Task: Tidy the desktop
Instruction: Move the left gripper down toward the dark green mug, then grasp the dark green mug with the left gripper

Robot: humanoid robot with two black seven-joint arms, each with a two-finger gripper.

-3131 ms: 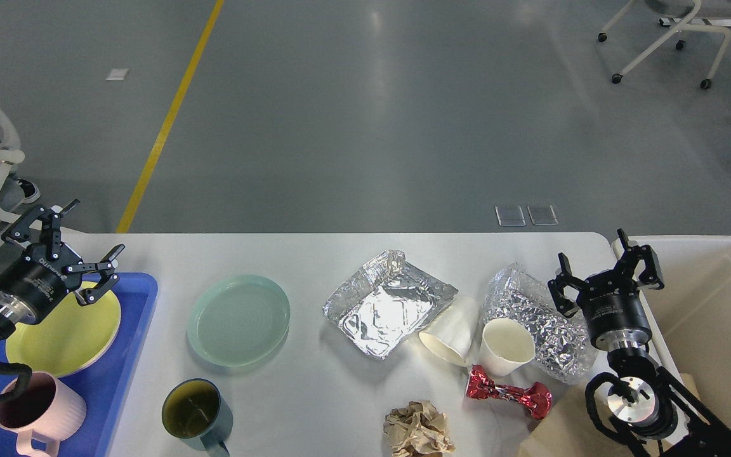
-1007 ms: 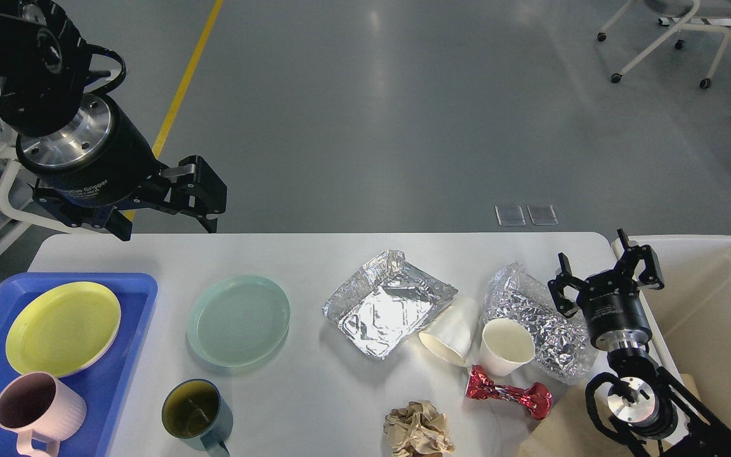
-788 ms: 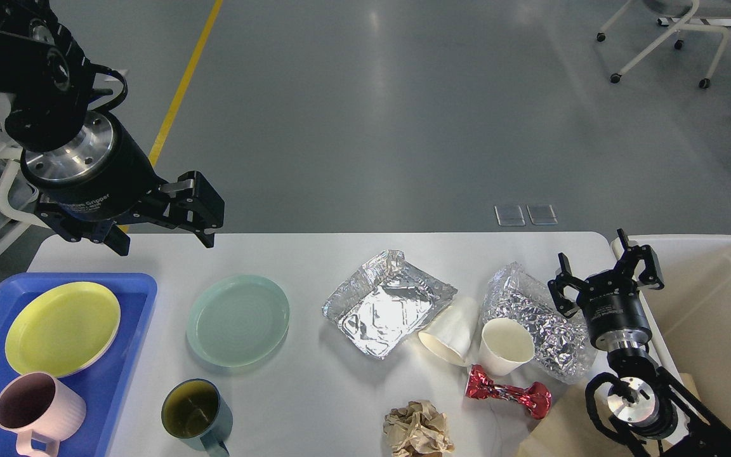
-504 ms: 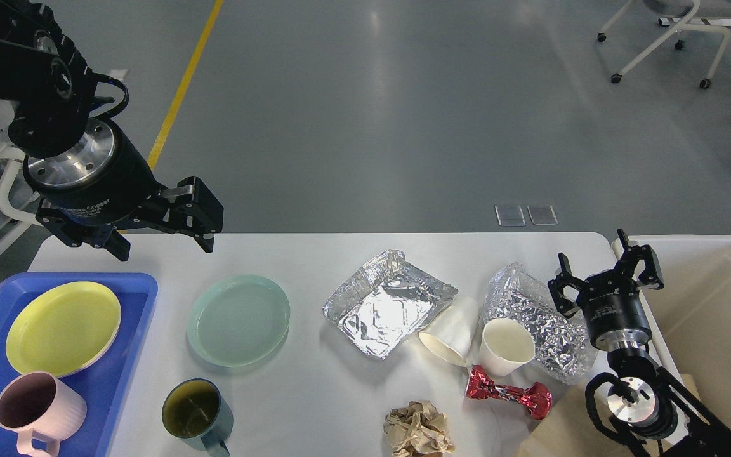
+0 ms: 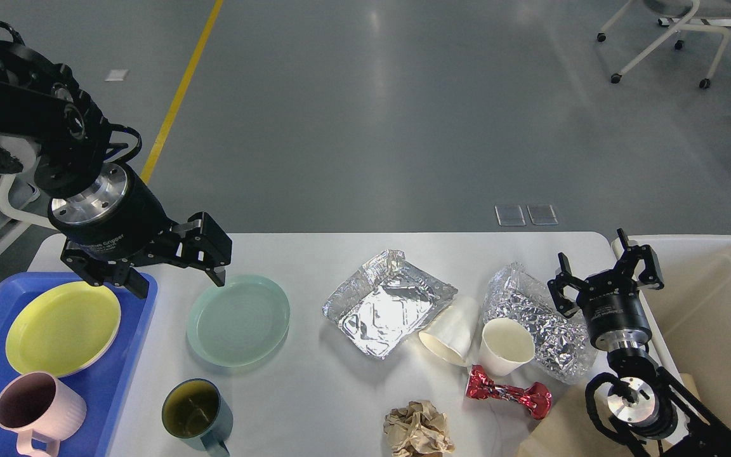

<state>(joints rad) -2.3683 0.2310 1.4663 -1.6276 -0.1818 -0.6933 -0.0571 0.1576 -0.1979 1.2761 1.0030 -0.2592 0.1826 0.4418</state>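
Observation:
The white desktop (image 5: 315,406) spans the lower view. On it lie a pale green plate (image 5: 238,319), a dark green mug (image 5: 195,414), a foil tray (image 5: 386,303), crumpled foil (image 5: 546,320), two paper cups (image 5: 505,346), a red wrapper (image 5: 508,393) and a brown paper ball (image 5: 417,431). My left gripper (image 5: 178,279) hangs open high above the gap between the blue tray and the green plate, holding nothing. My right gripper (image 5: 606,270) stands open at the desktop's right edge, beside the crumpled foil, empty.
A blue tray (image 5: 125,368) at the left holds a yellow plate (image 5: 62,327) and a pink mug (image 5: 29,409). A cream bin (image 5: 721,317) stands off the right edge. Brown paper (image 5: 562,425) lies at the front right. Chairs stand on the floor beyond.
My left arm has come up and slightly right from above the desktop's far left corner to high over the green plate's left rim, still open. The right arm has not moved.

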